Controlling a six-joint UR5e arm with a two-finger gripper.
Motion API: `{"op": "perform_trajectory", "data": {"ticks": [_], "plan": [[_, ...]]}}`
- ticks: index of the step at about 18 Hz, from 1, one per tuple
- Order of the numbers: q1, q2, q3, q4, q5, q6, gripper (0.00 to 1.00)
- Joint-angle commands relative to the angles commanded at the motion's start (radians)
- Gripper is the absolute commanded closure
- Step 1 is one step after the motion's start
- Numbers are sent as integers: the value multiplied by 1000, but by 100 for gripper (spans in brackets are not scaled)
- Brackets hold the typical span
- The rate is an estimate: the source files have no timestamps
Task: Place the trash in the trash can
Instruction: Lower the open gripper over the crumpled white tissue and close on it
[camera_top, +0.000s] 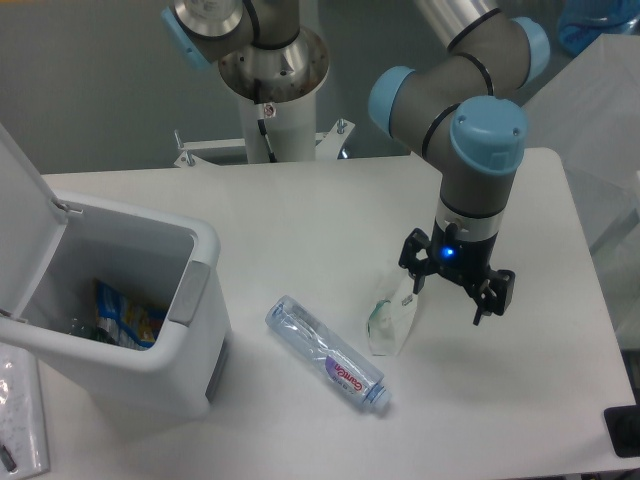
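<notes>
Crushed clear plastic bottle (327, 354) lies lower centre, crumpled clear-white wrapper (390, 318) just right. Two-finger gripper (458, 283) hovers wide-jawed, empty; we advise centring over wrapper before descending.

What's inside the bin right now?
The bin stands open, lid up. Inside lies colourful packaging, blue and yellow, against the near wall. The rest of the floor is hidden by the walls. The bottle and wrapper are still on the table.

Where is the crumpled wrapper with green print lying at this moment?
The wrapper lies on the white table, right of centre in the camera view, just below-left of the open gripper and up-right of the bottle.
</notes>
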Motion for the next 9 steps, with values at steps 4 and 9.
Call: {"op": "perform_trajectory", "data": {"ticks": [4,9], "plan": [[-40,0,-2,0,-3,-54,0],[-66,5,-64,53,-8,-129,0]]}}
